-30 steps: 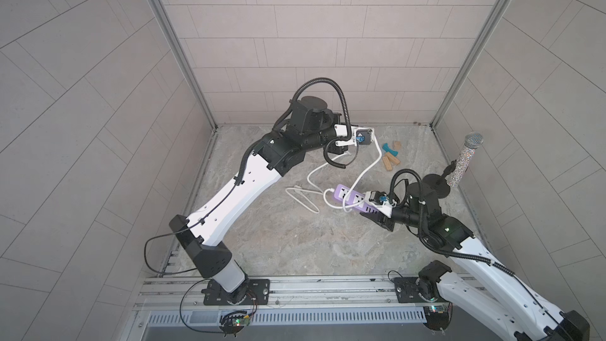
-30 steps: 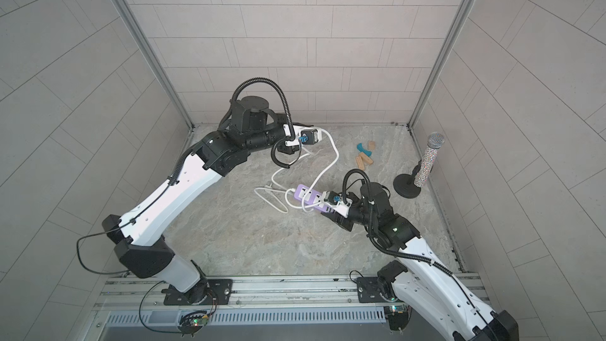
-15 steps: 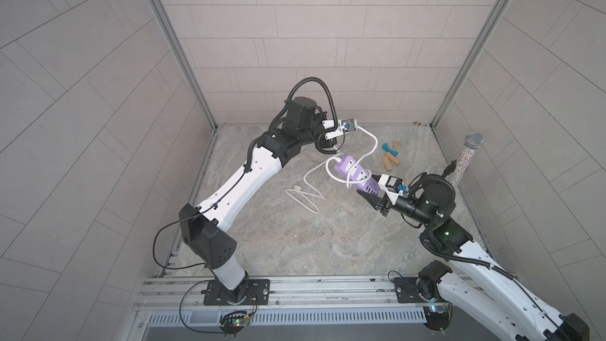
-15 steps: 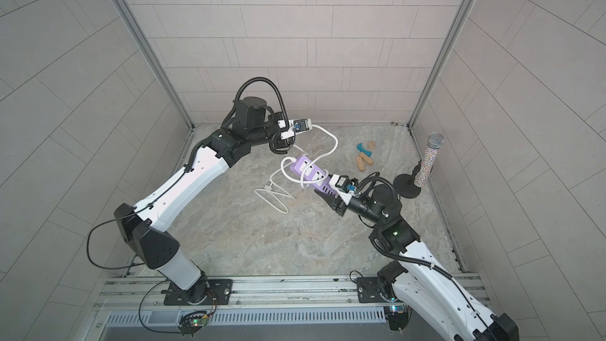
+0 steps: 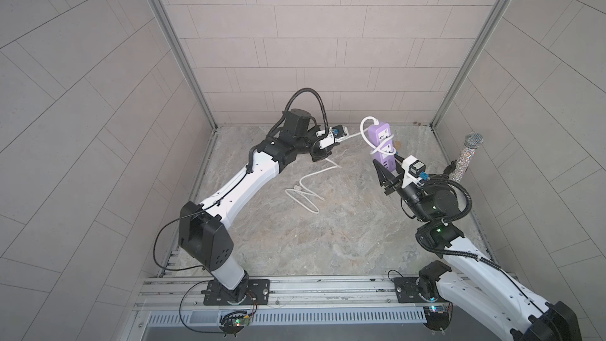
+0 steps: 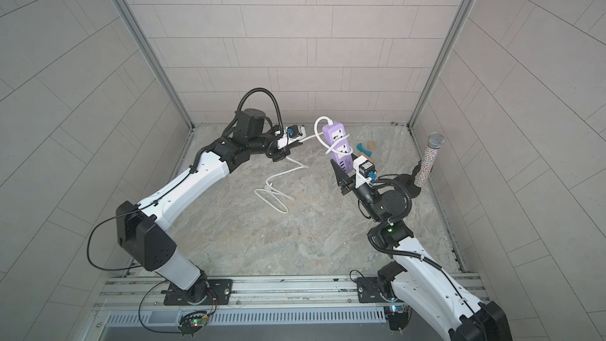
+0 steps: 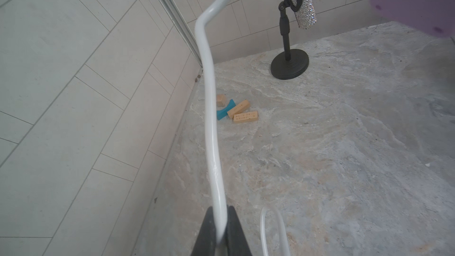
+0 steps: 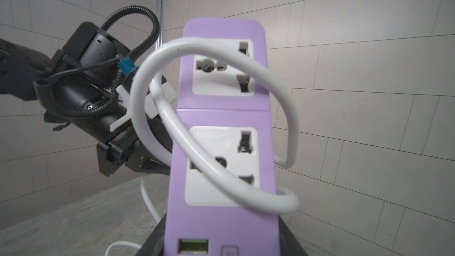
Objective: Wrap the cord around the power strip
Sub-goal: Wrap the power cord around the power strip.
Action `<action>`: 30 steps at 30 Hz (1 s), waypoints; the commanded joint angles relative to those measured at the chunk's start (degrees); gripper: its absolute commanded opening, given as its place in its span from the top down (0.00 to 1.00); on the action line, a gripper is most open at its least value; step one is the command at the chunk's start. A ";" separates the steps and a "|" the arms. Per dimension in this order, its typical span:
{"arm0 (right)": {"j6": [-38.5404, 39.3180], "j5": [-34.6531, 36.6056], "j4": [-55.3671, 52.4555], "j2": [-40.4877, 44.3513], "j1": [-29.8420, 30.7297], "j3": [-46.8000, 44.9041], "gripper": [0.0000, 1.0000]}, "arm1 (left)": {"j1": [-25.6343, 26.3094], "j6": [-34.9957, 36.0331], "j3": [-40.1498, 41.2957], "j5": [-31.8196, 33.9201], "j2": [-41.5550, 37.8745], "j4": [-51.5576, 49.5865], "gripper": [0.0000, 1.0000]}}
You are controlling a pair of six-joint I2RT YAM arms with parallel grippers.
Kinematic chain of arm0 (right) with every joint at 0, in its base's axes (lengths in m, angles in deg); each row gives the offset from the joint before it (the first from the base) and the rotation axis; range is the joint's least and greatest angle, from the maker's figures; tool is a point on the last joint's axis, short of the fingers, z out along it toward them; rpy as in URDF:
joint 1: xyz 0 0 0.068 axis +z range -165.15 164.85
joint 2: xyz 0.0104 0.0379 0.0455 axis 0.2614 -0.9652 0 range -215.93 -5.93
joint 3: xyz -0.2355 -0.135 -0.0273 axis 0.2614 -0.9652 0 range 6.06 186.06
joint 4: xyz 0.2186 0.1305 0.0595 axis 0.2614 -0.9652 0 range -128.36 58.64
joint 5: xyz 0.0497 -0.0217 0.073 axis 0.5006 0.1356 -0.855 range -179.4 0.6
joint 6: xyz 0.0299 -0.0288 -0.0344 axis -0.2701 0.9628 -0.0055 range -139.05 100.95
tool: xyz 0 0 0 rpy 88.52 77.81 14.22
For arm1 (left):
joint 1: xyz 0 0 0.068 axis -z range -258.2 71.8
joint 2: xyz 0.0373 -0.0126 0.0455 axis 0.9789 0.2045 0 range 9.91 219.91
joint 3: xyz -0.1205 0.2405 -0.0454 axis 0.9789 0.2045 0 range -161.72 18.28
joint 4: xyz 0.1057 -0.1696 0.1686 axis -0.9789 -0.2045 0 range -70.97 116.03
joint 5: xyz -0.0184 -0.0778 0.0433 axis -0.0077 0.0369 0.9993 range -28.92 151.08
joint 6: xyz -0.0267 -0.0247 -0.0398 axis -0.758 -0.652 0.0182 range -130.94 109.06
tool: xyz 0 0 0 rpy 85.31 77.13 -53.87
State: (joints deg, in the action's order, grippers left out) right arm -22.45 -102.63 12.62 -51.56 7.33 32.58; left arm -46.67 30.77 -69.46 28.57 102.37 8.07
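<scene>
Cord [image 8: 275,201] makes one loose turn around the power strip [image 8: 221,114] clamped in your right pincer [image 5: 390,173], your left pincer [image 7: 219,220] pinches its slack, and much lies unwound on the tabletop [image 5: 328,241].

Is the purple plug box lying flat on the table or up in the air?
Up in the air, standing on end: the right gripper clamps the power strip by its bottom end, above the table, cord looped round it.
</scene>
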 commanded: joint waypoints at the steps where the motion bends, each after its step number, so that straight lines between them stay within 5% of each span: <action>1: -3.84 7.19 10.77 -0.23 -1.17 3.39 1.00 | 0.13 -2.30 3.52 -2.73 -3.29 1.96 1.00; 12: 0.28 23.41 -10.37 0.80 -7.98 12.20 1.00 | 0.36 -0.68 14.57 0.14 -14.07 -1.56 1.00; 19: 7.79 21.19 -30.92 -0.82 -12.28 18.92 1.00 | 2.44 2.14 15.94 0.44 -20.98 -6.05 1.00; 30: 26.82 10.22 -60.64 -8.36 -8.53 28.15 1.00 | 10.81 12.49 2.99 5.89 -18.18 -17.68 1.00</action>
State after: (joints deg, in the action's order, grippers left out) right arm -5.11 -96.82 -37.52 -59.14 -1.00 59.01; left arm -36.88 37.03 -62.79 33.49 84.80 -3.01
